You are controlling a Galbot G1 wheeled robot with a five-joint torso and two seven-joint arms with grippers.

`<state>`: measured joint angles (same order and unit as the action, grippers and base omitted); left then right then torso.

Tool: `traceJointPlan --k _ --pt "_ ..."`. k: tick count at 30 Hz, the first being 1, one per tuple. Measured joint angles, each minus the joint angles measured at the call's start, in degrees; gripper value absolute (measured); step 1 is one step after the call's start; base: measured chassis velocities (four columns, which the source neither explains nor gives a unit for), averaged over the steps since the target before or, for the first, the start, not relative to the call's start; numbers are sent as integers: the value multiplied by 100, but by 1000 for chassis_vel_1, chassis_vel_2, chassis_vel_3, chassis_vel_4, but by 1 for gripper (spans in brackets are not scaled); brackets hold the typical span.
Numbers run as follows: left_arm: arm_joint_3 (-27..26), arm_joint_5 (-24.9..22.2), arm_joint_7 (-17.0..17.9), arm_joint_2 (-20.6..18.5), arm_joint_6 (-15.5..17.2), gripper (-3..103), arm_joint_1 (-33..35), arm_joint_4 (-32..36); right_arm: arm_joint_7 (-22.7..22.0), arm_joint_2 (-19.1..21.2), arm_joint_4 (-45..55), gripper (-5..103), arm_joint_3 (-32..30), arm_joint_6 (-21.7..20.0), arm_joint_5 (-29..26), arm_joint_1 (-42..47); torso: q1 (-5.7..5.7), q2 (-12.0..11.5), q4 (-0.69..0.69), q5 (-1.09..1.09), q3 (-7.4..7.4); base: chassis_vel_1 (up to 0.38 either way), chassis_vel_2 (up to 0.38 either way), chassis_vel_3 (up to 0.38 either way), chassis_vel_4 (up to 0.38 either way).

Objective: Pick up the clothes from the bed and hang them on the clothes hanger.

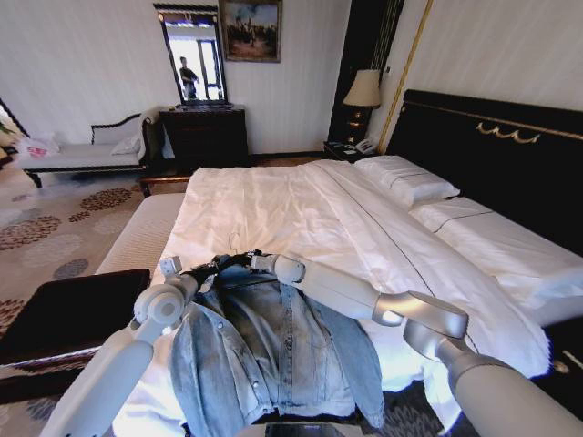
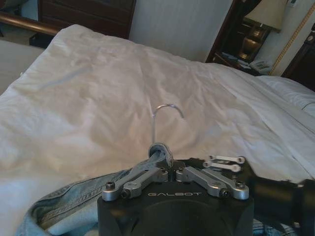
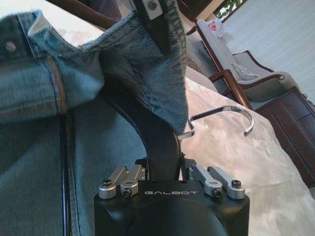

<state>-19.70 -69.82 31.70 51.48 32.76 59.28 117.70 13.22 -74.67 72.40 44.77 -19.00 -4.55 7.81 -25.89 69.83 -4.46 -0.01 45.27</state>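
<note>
Left gripper (image 1: pixel 211 267) clenched on the jacket's collar and right gripper (image 1: pixel 258 261) on the clothes hanger (image 3: pixel 153 129), meeting tip to tip over the near end of the bed (image 1: pixel 273 196).

Wide white bed running far and right toward 2 pillows and a black headboard; bare sheet beyond the grippers.

Denim jacket (image 1: pixel 273 355) hanging below the 2 grippers at the near edge of the bed, front open, collar uppermost, hem draped down toward the robot. Looks already threaded onto the hanger, or close to it; shoulders hidden under cloth, so cannot tell how well seated.

Black hanger mostly buried in denim. From the left wrist, fingers pinched on a fold of collar at the base of the neck. From the right wrist, fingers closed on the black arm just beside the neck, collar edge lying over it.

Silver hook (image 2: pixel 167 110) free, upright, pointing toward the far side.

To do this step well: hold 1 grip firm on the hanger, free the pinched collar fold, settle each shoulder evenly, and leave the hook clear of cloth.
</note>
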Motion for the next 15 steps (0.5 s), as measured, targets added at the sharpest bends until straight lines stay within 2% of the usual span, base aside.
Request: traceJointPlan --k 13,15 --pt "152 87 60 18 -22 2 149 341 -247 -244 -190 33 -239 -112 -118 116 0 0 -1 0 0 0 0 0 0" --pt "252 644 -177 176 -111 2 552 227 -419 -286 -163 33 -308 -156 -167 319 1 0 -1 1 0 0 0 0 0"
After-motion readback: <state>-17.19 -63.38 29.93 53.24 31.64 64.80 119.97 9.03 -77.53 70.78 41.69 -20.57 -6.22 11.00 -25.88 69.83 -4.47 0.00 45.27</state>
